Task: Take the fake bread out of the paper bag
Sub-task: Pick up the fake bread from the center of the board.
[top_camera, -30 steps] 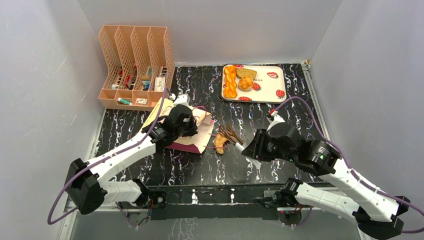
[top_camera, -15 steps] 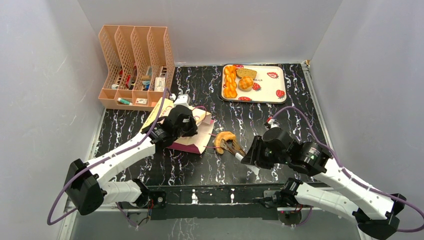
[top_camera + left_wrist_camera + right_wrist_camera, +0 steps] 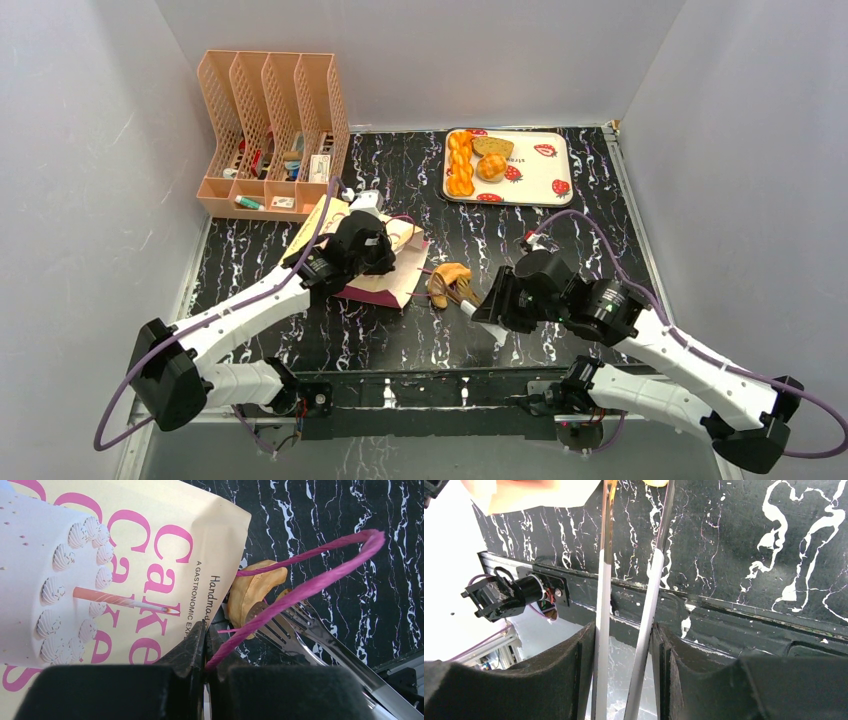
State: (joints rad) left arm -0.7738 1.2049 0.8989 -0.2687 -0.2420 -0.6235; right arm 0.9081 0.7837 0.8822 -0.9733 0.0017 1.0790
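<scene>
Left gripper (image 3: 205, 647) pinches the paper bag's (image 3: 150, 535) cord handle (image 3: 312, 577); right gripper (image 3: 626, 655) clasps tongs (image 3: 650, 605) touching the croissant (image 3: 254, 587).

on the paper bag (image 3: 165, 510), large pink letters reading "cake" are seen, the end of the word being hidden. beside them "handmade" is printed in small black script, and under it "a gastronomic exp", the rest being covered. small lettering on the strawberry tray (image 3: 535, 172) cannot be read.

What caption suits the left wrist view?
Left gripper pinching the cord handle of the paper bag; tongs meet a pastry.
</scene>
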